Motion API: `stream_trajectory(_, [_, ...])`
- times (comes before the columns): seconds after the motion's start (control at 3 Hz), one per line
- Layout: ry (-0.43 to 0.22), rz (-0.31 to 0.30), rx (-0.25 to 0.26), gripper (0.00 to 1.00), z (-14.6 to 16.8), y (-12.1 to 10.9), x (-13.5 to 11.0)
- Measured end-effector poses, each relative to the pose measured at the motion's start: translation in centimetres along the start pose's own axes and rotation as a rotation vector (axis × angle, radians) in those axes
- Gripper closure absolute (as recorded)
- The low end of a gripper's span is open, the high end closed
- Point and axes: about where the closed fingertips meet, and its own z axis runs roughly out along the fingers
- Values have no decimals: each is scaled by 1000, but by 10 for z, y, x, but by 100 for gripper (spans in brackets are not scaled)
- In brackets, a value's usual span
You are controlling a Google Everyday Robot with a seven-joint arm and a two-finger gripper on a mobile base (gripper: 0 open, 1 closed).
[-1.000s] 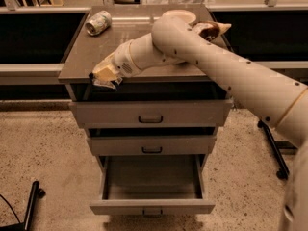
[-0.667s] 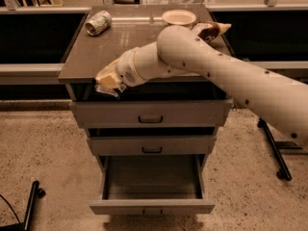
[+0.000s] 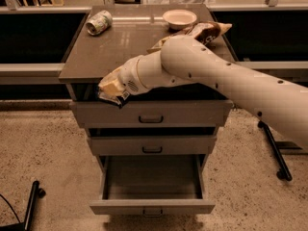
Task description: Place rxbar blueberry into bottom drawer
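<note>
Camera view: the gripper hangs at the front left corner of the cabinet, just past the edge of the cabinet top and level with the top drawer. It is clamped on the rxbar blueberry, which shows as a dark sliver with a pale patch below the tan gripper body; most of the bar is hidden by the gripper. The white arm runs from the gripper up and right across the front of the cabinet top and leaves the picture at the right edge.

The arm covers part of a tan-and-brown chip bag lying at the right side of the top. Just behind the bag sits a shallow pale bowl. A crushed can lies on its side at the back left corner, well apart from both.

Below the gripper, the top drawer and the middle drawer are pushed in. The bottom drawer is pulled out toward the camera, its grey inner floor showing.

The cabinet stands on a speckled beige floor. A grey rail with dark recesses runs behind it. A black wheeled leg shows at lower left, another at right.
</note>
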Motion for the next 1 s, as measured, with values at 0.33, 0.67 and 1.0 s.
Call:
stream_trajectory(0.33, [3,-42,-35,100,3,-6,23])
stream_trajectory(0.67, [46,-131,-113,100,3,-13,88])
stream_trajectory(1.0, [73,-174,-170,100,1,-15,136])
